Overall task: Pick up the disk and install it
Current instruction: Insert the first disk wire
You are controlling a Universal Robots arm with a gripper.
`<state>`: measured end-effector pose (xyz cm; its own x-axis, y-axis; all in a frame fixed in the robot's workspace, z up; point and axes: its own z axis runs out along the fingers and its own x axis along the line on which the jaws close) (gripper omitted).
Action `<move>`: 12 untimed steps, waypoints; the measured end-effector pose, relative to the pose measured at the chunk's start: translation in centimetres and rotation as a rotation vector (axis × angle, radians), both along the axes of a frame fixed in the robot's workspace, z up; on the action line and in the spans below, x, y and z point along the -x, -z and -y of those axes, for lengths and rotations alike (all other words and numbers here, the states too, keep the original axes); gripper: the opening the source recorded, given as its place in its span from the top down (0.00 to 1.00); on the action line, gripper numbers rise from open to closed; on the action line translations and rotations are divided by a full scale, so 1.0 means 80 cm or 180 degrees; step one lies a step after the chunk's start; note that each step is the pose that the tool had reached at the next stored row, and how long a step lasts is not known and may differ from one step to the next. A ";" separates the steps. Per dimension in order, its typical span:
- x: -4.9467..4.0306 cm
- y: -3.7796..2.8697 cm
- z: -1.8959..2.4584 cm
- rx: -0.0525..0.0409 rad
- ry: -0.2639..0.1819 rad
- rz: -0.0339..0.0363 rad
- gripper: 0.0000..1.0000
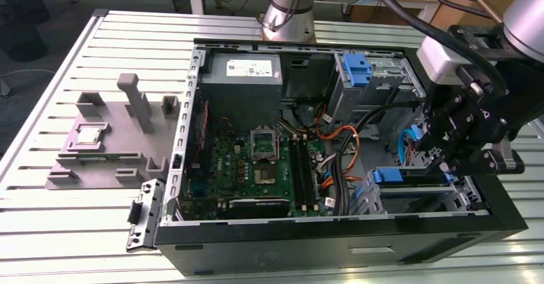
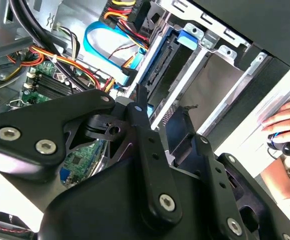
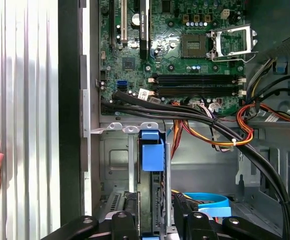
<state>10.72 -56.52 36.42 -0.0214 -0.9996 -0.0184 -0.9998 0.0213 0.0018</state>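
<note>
The disk stands edge-on in the drive bay, seemingly mid-install, the pincer astride it, clamped or loose I cannot tell; seating it calls for a square push.

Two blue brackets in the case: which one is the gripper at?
The lower-right blue bracket in the exterior view, right next to the gripper. The other blue bracket sits farther off, near the grey box with the white sticker.
</note>
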 end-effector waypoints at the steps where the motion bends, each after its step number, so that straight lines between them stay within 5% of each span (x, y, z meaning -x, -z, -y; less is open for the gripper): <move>1: 0.000 0.0000 -0.0015 0.0000 0.0000 0.0000 0.58; 12: 0.000 0.0006 -0.0122 -0.0014 0.0000 0.0002 0.58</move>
